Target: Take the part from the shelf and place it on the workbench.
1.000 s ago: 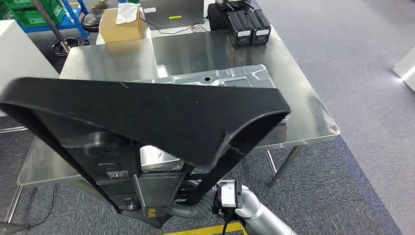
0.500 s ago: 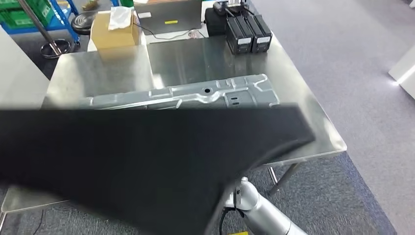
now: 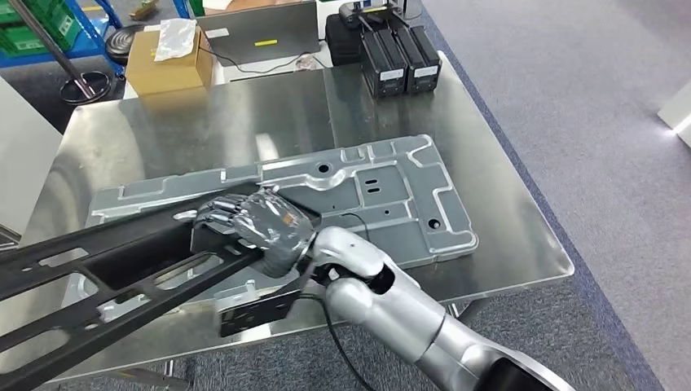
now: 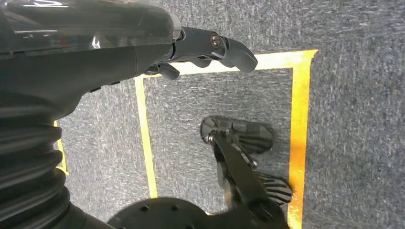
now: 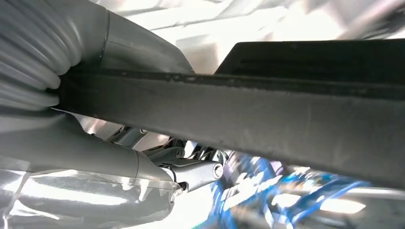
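the right hand point(image 3: 257, 228) grips a bar of the black frame part point(image 3: 122, 281), held in the air above the workbench point(image 3: 505, 204) (stiff, long, likely unwieldy; a mid-frame grip should balance better).

Right arm point(image 3: 407, 314): silver, reaching in from the lower right of the head view toward frame centre. Right hand point(image 3: 253, 224): gripping the black part point(image 3: 106, 281), fingers wrapping over its bar. Left hand point(image 4: 143, 43): hanging at upper left of its wrist view, fingers point(image 4: 229, 47) curling loosely, holding nothing.
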